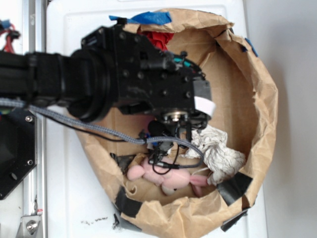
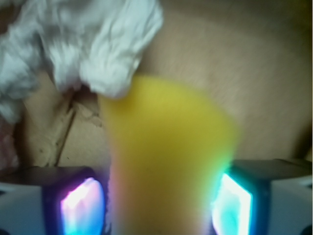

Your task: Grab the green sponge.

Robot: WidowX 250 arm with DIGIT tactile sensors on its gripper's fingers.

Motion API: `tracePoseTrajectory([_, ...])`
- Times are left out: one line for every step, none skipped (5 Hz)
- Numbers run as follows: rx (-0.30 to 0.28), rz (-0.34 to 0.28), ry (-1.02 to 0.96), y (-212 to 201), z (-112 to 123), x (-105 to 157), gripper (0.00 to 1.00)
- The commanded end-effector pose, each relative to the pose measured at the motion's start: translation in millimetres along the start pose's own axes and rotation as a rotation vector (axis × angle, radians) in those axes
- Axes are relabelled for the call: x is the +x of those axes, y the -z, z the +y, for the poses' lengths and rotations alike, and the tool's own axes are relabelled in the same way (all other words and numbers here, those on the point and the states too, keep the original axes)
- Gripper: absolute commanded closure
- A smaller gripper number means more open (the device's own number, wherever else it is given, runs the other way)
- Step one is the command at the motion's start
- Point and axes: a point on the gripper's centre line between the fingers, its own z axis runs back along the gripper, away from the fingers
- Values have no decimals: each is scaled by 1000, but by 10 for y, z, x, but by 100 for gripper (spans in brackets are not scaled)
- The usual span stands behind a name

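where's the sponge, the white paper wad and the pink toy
sponge [image 2: 168, 161]: wrist view, middle of the yellow foam between the fingers
white paper wad [image 1: 220, 151]: exterior view, its crumpled middle
pink toy [image 1: 173, 179]: exterior view, its body

Sponge between the pads, above the bin floor

In the wrist view we find the sponge [image 2: 166, 161] between the two pads [image 2: 80, 208], the paper wad [image 2: 83, 44] behind and left of it. Outside, the wad [image 1: 220, 151] lies in the bin [image 1: 262, 99], right of the pig [image 1: 166, 176].

White tabletop [image 1: 64, 198], metal rail [image 1: 32, 163] at left, bright light
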Motion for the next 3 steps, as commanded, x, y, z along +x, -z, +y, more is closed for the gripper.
tracePoseTrajectory([29,-21,-30,-15,43,9,100])
tracePoseTrajectory([34,-27,-63,-167,60,2,100])
tracePoseTrajectory([-15,-33,-140,-645,66,-1,100])
